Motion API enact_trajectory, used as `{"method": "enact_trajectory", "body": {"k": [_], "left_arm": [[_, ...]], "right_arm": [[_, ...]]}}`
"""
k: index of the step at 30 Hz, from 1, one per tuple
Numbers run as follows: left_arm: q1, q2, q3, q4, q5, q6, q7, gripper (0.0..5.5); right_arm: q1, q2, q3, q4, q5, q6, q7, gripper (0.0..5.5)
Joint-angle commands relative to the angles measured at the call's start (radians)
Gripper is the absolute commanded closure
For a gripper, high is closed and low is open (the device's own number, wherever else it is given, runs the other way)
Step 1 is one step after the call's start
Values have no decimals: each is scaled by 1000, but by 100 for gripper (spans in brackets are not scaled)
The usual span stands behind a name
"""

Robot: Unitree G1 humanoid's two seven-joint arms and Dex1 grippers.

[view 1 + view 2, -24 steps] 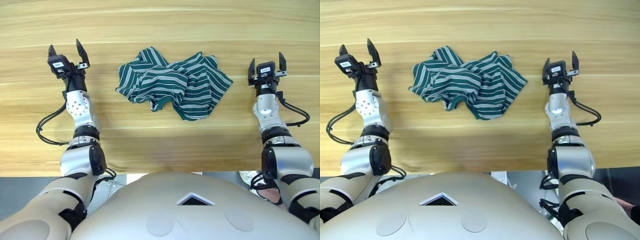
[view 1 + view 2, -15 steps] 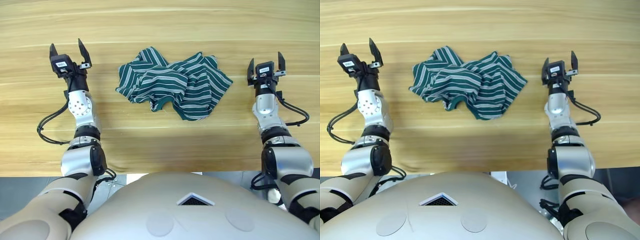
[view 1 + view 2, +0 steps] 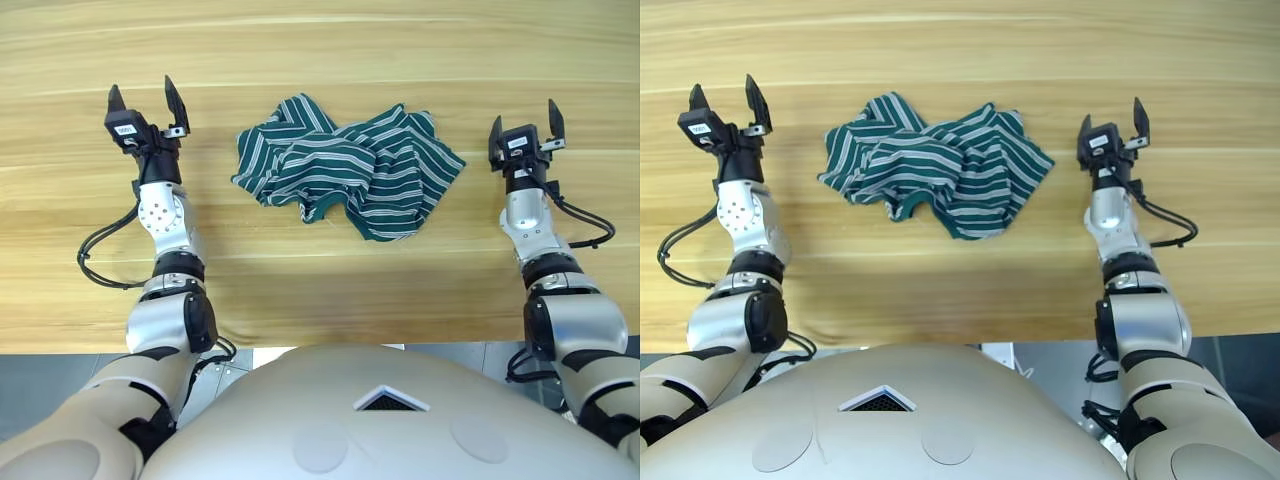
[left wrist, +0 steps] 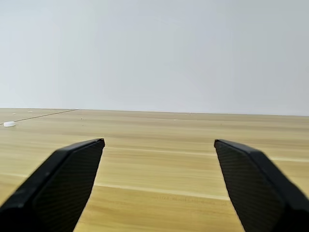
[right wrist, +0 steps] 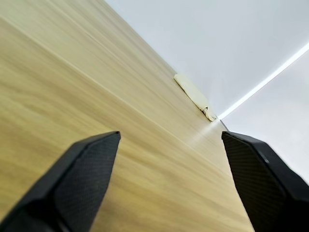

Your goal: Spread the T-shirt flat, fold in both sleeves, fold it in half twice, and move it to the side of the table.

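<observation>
A green T-shirt with white stripes lies crumpled in a heap at the middle of the wooden table. My left gripper stands open to the left of the heap, a short gap away, with nothing between its fingers. To the right of the shirt my right gripper is open too, close to the cloth's right edge, and its fingers hold nothing.
Bare wood stretches behind the shirt and on both sides of it. In the right wrist view a pale flat object lies at the far end of the table. A small white dot sits on the wood in the left wrist view.
Both grippers have drifted slightly inward toward the shirt, the left one rightward and the right one leftward and a little farther back. The shirt has not moved.
</observation>
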Motion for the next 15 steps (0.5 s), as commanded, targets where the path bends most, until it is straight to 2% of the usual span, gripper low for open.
{"method": "enact_trajectory", "body": {"k": [1, 15], "left_arm": [[3, -1, -8, -10, 18, -12, 10, 125], [5, -2, -27, -9, 49, -33, 37, 125]], "right_arm": [[29, 12, 25, 12, -28, 17, -4, 161], [32, 6, 38, 14, -47, 16, -32, 161]]}}
